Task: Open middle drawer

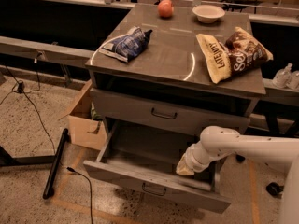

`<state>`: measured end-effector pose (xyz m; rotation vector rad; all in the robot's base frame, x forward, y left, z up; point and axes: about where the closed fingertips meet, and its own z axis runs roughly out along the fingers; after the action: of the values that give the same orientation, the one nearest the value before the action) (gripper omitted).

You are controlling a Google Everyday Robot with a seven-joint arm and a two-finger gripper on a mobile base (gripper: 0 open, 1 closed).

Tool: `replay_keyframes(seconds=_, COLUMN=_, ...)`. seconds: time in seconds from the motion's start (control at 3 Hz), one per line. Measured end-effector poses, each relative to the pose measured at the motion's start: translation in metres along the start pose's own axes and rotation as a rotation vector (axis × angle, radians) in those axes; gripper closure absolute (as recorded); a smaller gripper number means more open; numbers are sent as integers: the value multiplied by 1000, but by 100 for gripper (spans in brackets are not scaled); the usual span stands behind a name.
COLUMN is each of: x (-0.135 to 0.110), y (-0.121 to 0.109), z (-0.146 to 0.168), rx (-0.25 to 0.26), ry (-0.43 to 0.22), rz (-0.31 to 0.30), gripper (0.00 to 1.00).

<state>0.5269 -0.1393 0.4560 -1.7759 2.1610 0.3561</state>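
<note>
The middle drawer (154, 185) is a wide grey metal drawer with a small dark wire handle (153, 189). It stands pulled far out from the cabinet, and its inside shows dark. The top drawer (163, 113) above it is shut. The lowest drawer is hidden under the open one. My white arm comes in from the right, and my gripper (185, 168) reaches down into the right part of the open middle drawer, just behind its front panel.
On the cabinet top (173, 50) lie a blue chip bag (125, 44), a yellow bag (216, 56), a brown bag (245, 52), an apple (165, 8) and a white bowl (208, 13). A cardboard box (84, 122) stands left of the cabinet. Cables cross the floor (79, 181).
</note>
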Motion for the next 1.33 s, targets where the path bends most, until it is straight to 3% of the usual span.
replay_keyframes(seconds=0.67, x=24, y=19, z=37, rx=-69, ry=28, rz=40, gripper=100)
replay_keyframes(seconds=1.33, x=32, y=59, z=41, rx=-176, ry=46, rz=62, gripper=100)
